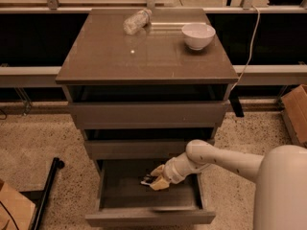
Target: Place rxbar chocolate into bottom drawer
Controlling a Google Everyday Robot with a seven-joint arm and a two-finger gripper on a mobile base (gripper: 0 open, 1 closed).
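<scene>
The bottom drawer [149,217] is pulled open at the foot of the grey-brown cabinet. My gripper [152,180] reaches in from the right and sits low inside it, near the back middle. Its tan fingers [160,183] are shut on the rxbar chocolate [146,180], a small dark bar with a pale label that sticks out to the left of the fingertips. The bar is just above the drawer floor; whether it touches the floor I cannot tell. My white arm hides the drawer's right rear corner.
Two shallower drawers [148,114] above stand slightly out. On the cabinet top [120,56] lie a clear plastic bottle [135,20] and a white bowl [198,35]. Cardboard boxes stand at the right [295,111] and the lower left [12,207]. A black pole [45,195] lies on the floor at the left.
</scene>
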